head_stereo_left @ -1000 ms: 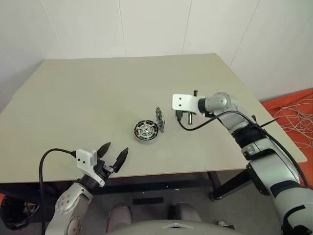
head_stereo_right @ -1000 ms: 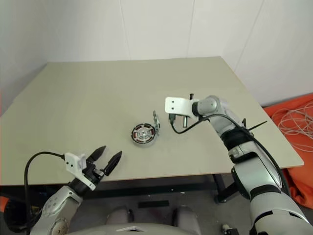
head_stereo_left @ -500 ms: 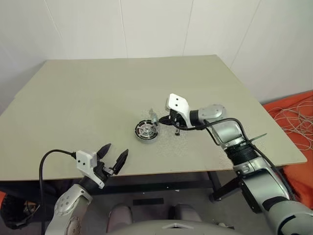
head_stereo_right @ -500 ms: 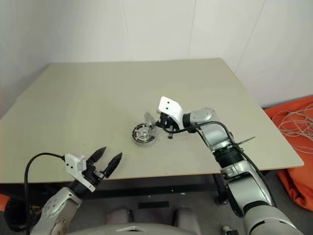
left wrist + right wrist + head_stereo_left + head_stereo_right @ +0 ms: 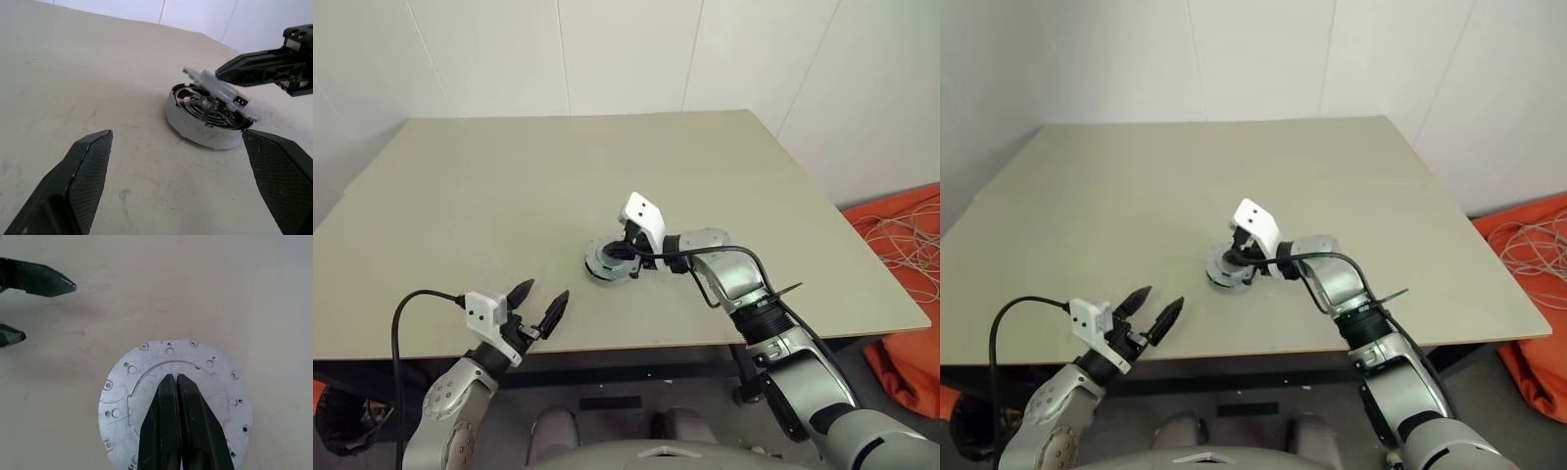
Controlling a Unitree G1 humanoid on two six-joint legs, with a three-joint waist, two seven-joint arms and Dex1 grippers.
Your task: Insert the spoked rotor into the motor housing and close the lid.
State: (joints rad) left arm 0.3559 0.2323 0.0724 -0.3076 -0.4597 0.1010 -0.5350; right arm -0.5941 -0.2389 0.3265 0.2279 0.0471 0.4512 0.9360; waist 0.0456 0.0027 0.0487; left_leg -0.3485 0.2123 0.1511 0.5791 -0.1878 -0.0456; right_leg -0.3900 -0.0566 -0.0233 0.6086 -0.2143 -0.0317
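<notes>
The left pincer hovers at the near edge of the bench, its two black fingers spread wide and holding nothing; farther in, near the middle of the bench, sits the motor housing; the right pincer, fingers pressed together, pushes on the lid tilted over the housing's open top, one edge low.

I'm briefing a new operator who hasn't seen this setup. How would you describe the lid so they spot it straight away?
Start at the beige table: near its middle sits a short round silver housing. The lid is the thin flat silver disc pushed by the right gripper's closed fingertips, tilted over the housing's open top. Unlike the thick-walled housing, it is a slim plate dotted with small holes.
</notes>
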